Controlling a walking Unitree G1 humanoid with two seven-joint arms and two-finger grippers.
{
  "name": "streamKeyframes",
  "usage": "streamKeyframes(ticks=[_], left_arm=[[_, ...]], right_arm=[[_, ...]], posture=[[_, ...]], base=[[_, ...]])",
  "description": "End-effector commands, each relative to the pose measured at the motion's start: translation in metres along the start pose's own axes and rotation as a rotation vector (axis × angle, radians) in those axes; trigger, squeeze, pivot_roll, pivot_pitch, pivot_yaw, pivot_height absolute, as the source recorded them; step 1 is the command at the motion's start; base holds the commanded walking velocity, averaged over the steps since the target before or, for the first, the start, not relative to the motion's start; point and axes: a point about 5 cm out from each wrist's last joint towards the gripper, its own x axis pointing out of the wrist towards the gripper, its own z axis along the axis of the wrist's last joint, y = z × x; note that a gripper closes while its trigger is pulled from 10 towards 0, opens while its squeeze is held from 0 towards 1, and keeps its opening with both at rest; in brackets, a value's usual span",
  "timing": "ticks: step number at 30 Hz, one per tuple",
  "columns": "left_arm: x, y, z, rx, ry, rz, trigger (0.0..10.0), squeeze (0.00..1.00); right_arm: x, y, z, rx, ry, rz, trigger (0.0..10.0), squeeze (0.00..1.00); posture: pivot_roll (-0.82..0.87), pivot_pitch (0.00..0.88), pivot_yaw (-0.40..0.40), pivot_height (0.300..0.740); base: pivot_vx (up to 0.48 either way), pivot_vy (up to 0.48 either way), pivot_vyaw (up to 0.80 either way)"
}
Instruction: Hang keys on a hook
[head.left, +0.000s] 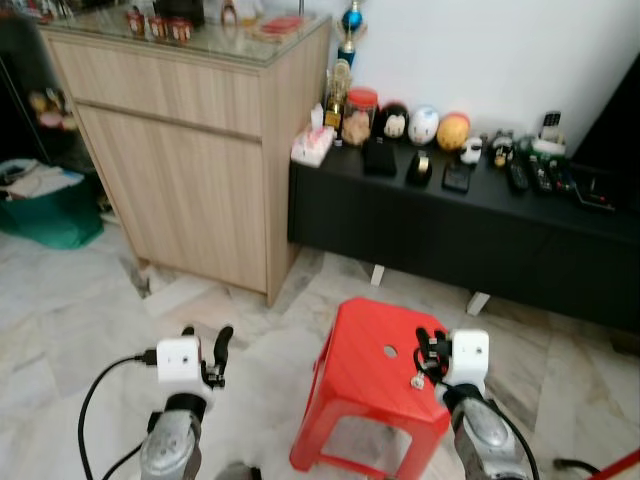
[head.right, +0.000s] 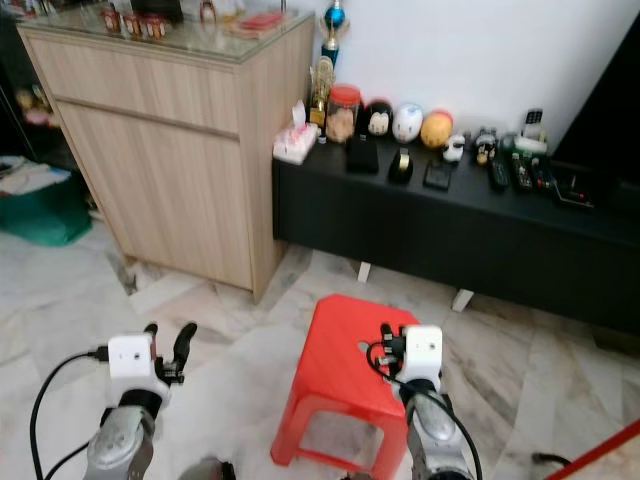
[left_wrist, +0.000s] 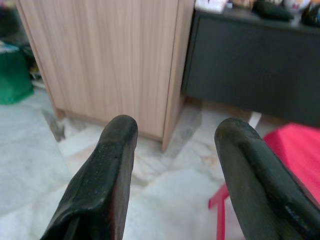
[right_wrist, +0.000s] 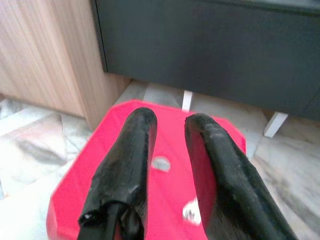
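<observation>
My right gripper (head.left: 428, 352) hangs just over the red stool (head.left: 350, 400), fingers a little apart with nothing between them. Just below its tips, on the seat near the round centre hole, lies a small pale metallic thing (right_wrist: 190, 212), which I take for the keys; it is too small and blurred to make out a ring or teeth. In the head view it shows as a tiny light speck beside my wrist block. I judge the gripper is held low and pointing forward over the seat so the fingers can drop either side of that speck.

My left gripper (head.left: 205, 352) sits off to the side of the stool, over bare marble floor (head.left: 60, 320), fingers spread wide and empty; it looks parked out of the way.

Ahead of both grippers stand a wooden cabinet (head.left: 190, 170) and, beside it, a low black bench (head.left: 460, 225) crowded with small ornaments. I cannot pick out a hook anywhere, so the hanging place is yet to be found.
</observation>
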Motion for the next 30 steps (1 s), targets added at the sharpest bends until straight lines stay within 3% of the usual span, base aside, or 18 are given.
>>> streamKeyframes(ticks=[1, 16, 30], left_arm=[[0.0022, -0.0007, 0.0036, 0.003, -0.006, -0.006, 10.0, 0.0], [0.0063, -0.0079, 0.0069, -0.01, 0.001, -0.039, 10.0, 0.0], [0.0059, -0.0087, 0.0073, -0.007, 0.005, -0.044, 10.0, 0.0]], right_arm=[[-0.0008, -0.0036, -0.0014, 0.006, 0.015, -0.008, 10.0, 0.0], [0.0005, -0.0011, -0.0032, 0.02, 0.045, 0.031, 10.0, 0.0], [0.0007, -0.0023, -0.0055, 0.02, 0.077, 0.026, 10.0, 0.0]], posture=[[0.05, 0.0, -0.098, 0.607], [0.05, 0.0, -0.093, 0.607], [0.05, 0.0, -0.096, 0.607]], base=[[0.0, 0.0, 0.0], [0.0, 0.0, 0.0], [0.338, 0.0, 0.0]])
